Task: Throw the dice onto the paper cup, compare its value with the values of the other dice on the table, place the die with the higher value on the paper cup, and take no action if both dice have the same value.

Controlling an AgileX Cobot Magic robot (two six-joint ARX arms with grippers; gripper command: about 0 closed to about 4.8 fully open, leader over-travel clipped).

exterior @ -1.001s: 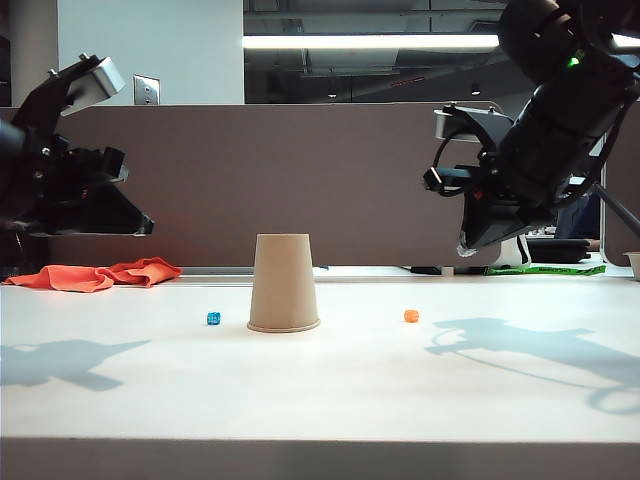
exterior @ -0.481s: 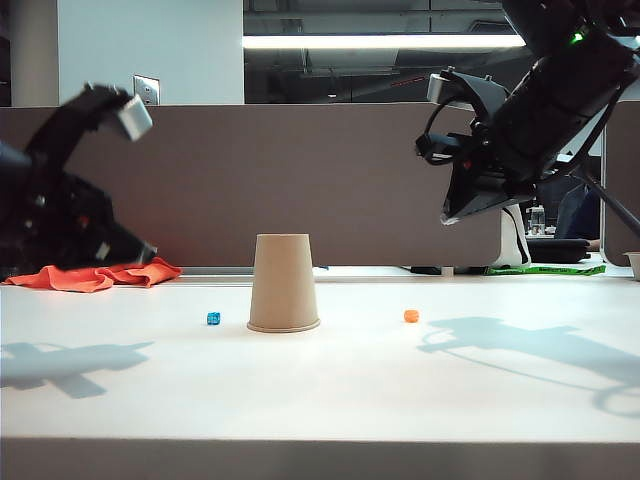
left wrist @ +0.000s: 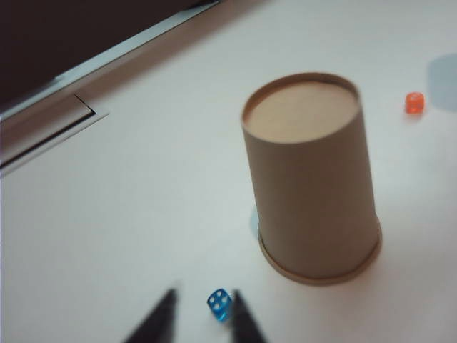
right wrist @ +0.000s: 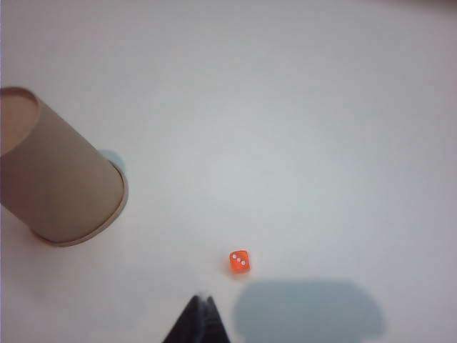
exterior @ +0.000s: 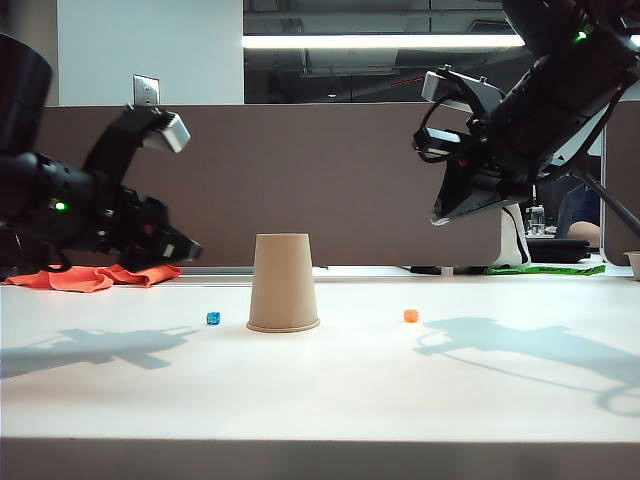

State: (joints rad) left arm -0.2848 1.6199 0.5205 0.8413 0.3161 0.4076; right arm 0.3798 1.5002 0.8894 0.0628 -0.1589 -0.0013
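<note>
Both grippers airborne: left gripper (left wrist: 202,318) fingers parted, right gripper (right wrist: 200,314) pinched.

In the exterior view the blue die (exterior: 213,318) and the orange die (exterior: 411,316) are too small for their pips to be read. The left wrist view is soft, and only the dark tips of the left gripper (left wrist: 202,314) show, cut off by the frame edge. The right gripper (right wrist: 200,309) likewise shows only its tips. The paper cup (right wrist: 57,179) is cut off in the right wrist view.
</note>
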